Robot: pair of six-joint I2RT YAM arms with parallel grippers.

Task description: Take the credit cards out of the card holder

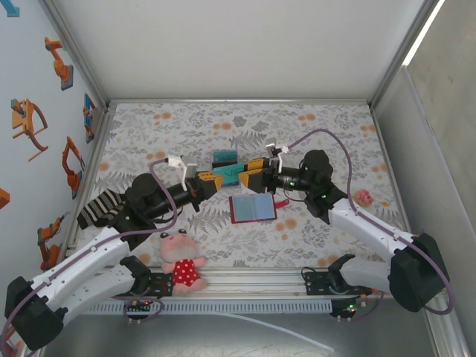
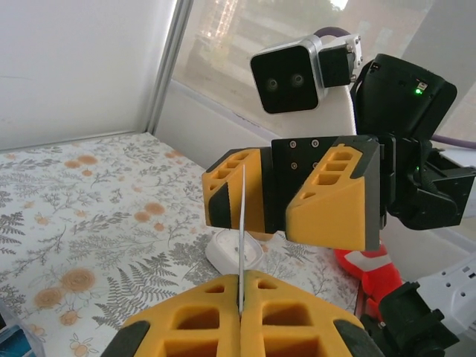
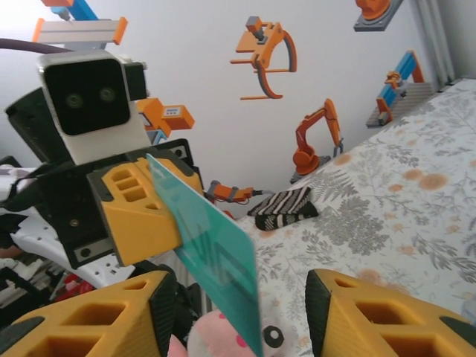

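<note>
The credit card [image 3: 212, 253] sits clamped in my left fingers [image 2: 290, 320]; my right fingers [image 3: 372, 327], apart beside it, should close squarely on its free end before I release.

The left gripper [image 3: 165, 212] faces the camera, pinching a teal credit card [image 3: 219, 264] that juts toward the spread fingers of the right gripper [image 3: 242, 316]. Behind, a striped sock [image 3: 286, 208] lies on the floral table [image 3: 401, 201].
</note>
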